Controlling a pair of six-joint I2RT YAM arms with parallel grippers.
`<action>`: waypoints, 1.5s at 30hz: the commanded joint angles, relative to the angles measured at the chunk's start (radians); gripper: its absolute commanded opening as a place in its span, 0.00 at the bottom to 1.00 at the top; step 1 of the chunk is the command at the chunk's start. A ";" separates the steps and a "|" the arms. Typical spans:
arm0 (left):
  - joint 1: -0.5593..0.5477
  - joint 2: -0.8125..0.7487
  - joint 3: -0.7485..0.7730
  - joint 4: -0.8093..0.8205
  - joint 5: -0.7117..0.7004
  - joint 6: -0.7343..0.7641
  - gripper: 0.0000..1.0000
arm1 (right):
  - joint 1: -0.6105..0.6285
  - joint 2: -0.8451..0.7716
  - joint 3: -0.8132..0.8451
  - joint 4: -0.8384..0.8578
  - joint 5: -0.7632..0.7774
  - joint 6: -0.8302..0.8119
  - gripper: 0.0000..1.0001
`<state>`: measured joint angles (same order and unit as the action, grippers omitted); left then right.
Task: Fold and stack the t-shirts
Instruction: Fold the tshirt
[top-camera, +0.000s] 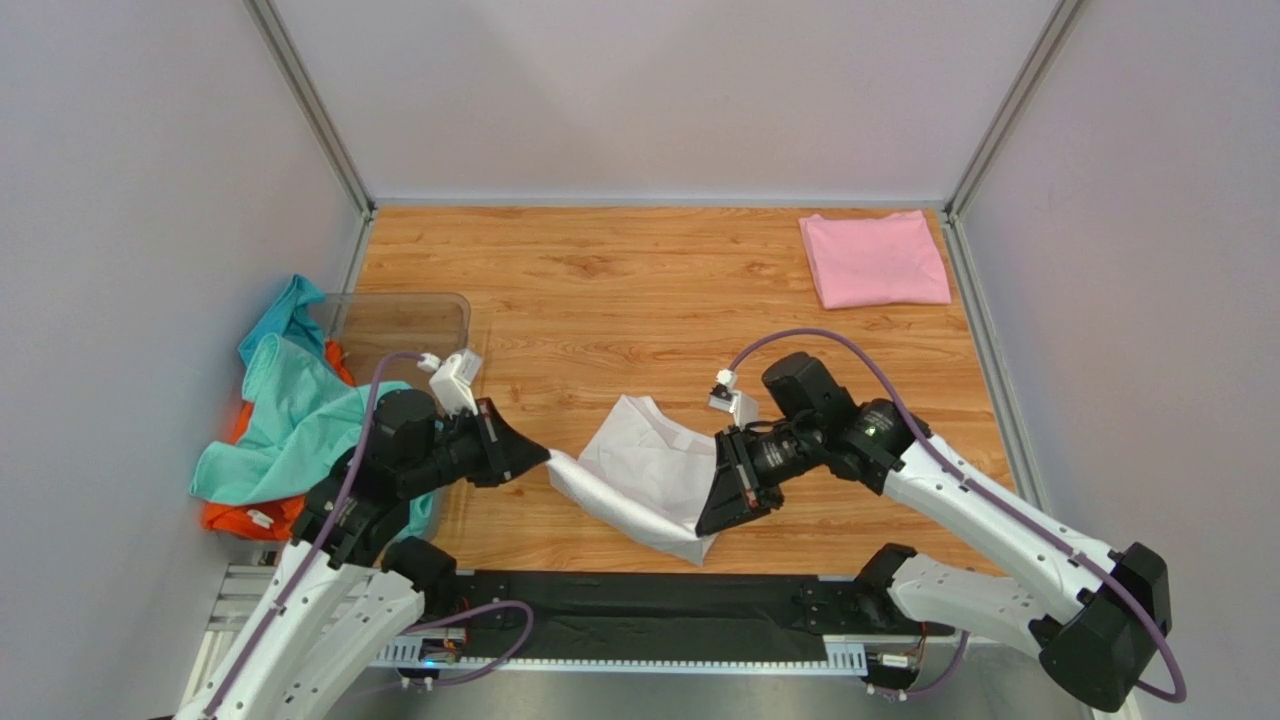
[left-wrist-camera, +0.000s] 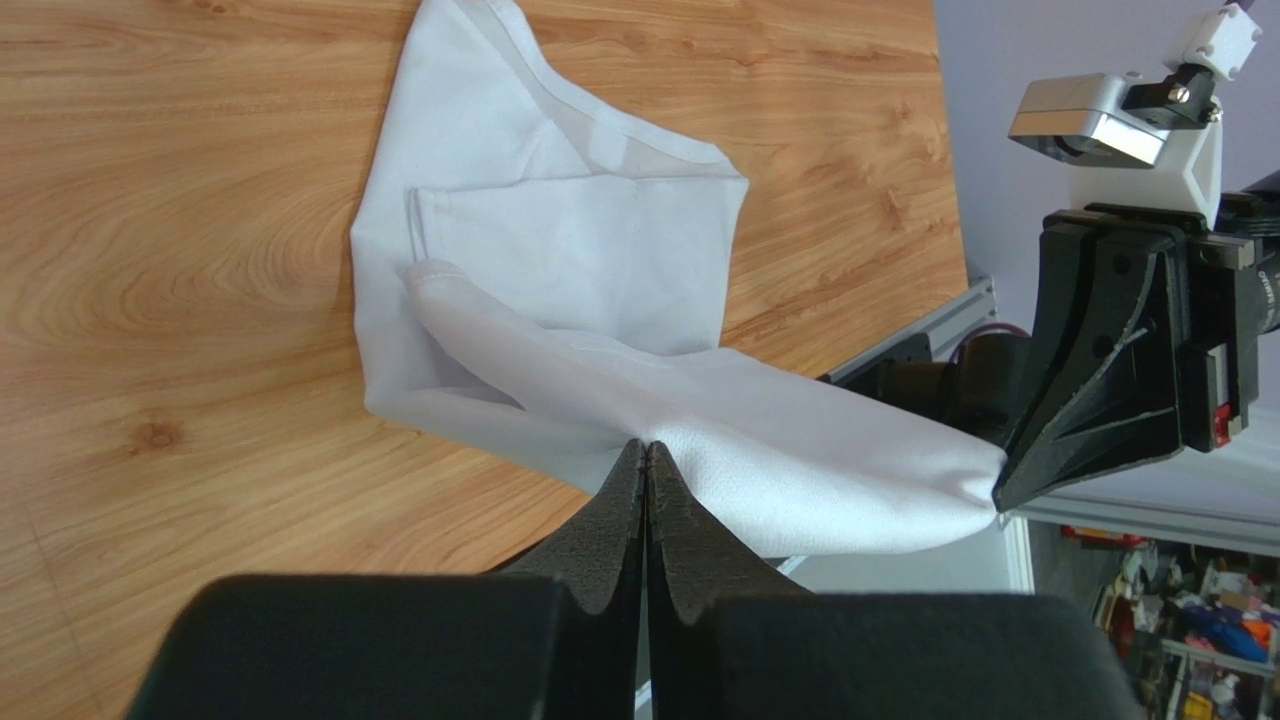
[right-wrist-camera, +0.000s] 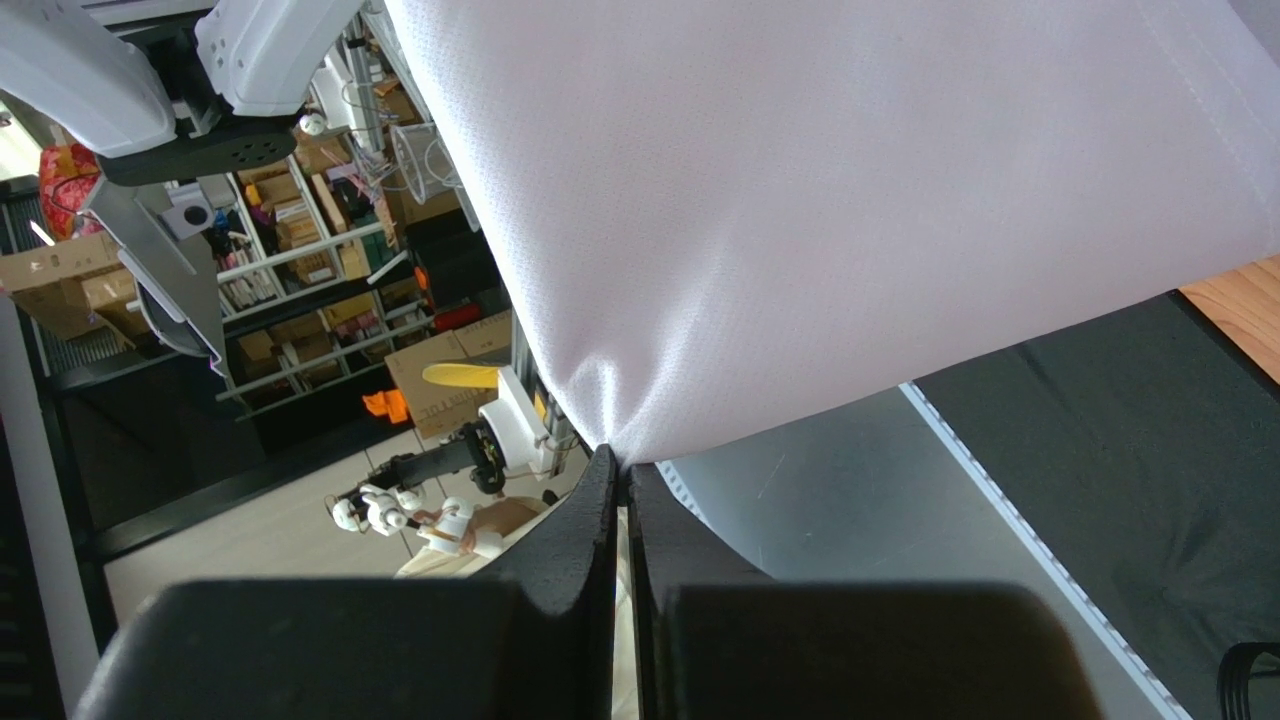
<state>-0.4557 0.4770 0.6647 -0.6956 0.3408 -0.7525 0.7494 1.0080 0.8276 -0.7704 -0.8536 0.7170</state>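
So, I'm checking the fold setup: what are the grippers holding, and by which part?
Both are shut on the white t-shirt: the left gripper pinches one end of its near edge, the right gripper the other end.

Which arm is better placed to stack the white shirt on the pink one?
Probably right: both pinch the white shirt, but the pink shirt lies far right, nearer the right gripper than the left gripper.

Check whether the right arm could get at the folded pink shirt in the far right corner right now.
Probably not yet: the right gripper is shut on the white shirt, shared with the left gripper. Only bare table lies toward the pink shirt.
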 joint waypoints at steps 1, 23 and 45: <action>-0.001 0.037 0.047 0.065 0.000 0.013 0.00 | -0.001 -0.019 0.008 -0.007 -0.001 0.053 0.00; -0.001 -0.169 -0.040 0.033 -0.114 -0.056 0.00 | 0.041 -0.106 -0.205 0.379 -0.039 0.292 0.00; 0.000 0.397 0.013 0.473 -0.080 0.018 0.00 | -0.367 0.023 -0.226 0.258 -0.110 0.049 0.00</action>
<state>-0.4564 0.8272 0.6247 -0.3450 0.2516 -0.7727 0.4271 1.0214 0.5640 -0.4671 -0.9493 0.8421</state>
